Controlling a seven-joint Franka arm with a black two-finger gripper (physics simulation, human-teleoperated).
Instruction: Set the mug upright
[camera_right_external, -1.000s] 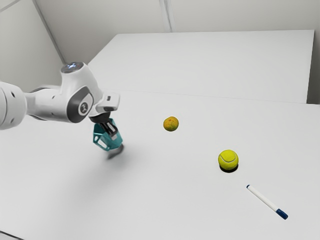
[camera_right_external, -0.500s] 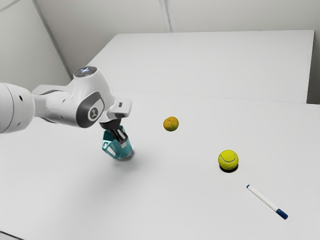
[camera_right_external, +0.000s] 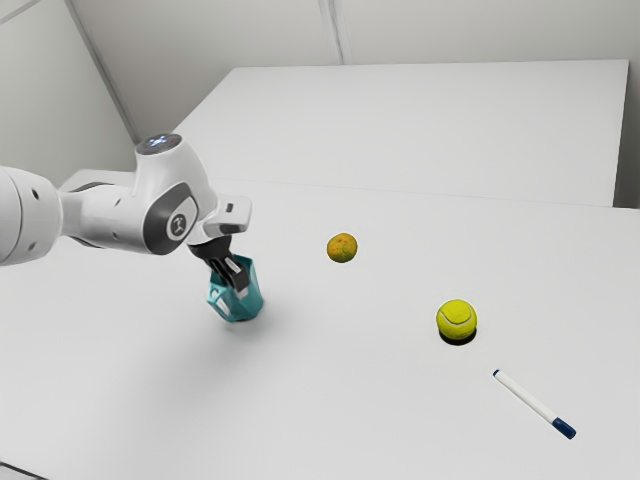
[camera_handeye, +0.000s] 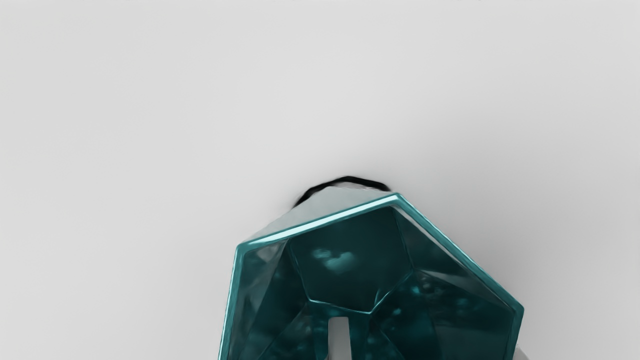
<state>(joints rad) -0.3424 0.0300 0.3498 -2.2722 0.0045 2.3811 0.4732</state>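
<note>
In the exterior view the gripper (camera_right_external: 238, 283) is at the top of the teal faceted mug (camera_right_external: 241, 304), with one finger in front of its wall. The mug appears upright on the table, opening upward and handle toward the exterior view's left. The wrist view looks into the mug (camera_handeye: 350, 260), down to its inner floor. There the gripper (camera_handeye: 430, 337) is open, one finger (camera_handeye: 339, 337) inside the mug and the other (camera_handeye: 521, 355) just outside the rim, a wide gap between them.
On the white table (camera_right_external: 340, 400), an orange fruit (camera_right_external: 342, 248) lies toward the exterior view's right of the mug. Farther that way are a yellow-green tennis ball (camera_right_external: 457, 319) and a white marker with a blue cap (camera_right_external: 530, 401).
The mug moved toward the exterior view's right and down, turning from tilted to about upright. Most recently the hand drew back slightly toward the exterior view's left, and its fingers parted from the mug.
</note>
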